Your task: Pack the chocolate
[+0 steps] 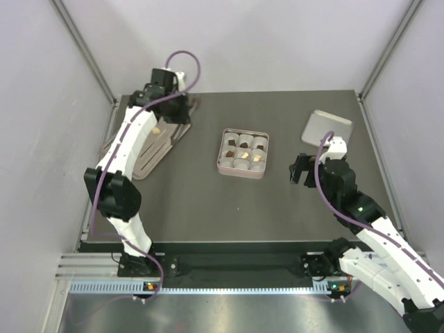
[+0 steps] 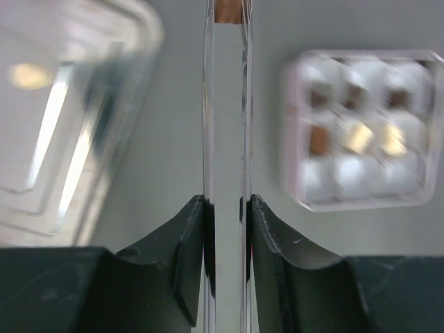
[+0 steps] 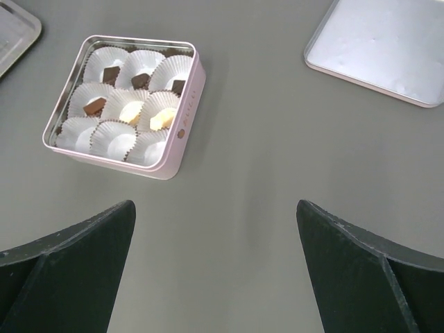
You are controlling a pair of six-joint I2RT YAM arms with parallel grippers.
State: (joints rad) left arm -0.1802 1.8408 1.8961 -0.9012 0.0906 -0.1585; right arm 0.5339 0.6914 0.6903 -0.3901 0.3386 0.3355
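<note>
My left gripper (image 2: 227,201) is shut on thin metal tweezers (image 2: 208,125). Their far tips pinch a brown chocolate piece (image 2: 229,10). In the top view this gripper (image 1: 170,104) is at the far left, over a metal tray (image 1: 142,156). A cream chocolate piece (image 1: 157,130) lies on that tray (image 2: 62,139). The square pink tin (image 1: 223,164) holds white paper cups, and several of them hold dark, brown and cream pieces (image 3: 131,111). My right gripper (image 3: 215,208) is open and empty above bare table, to the right of the tin (image 3: 173,149).
The tin's lid (image 1: 327,127) lies flat at the far right of the dark table, also in the right wrist view (image 3: 378,45). Grey walls and frame posts enclose the table on three sides.
</note>
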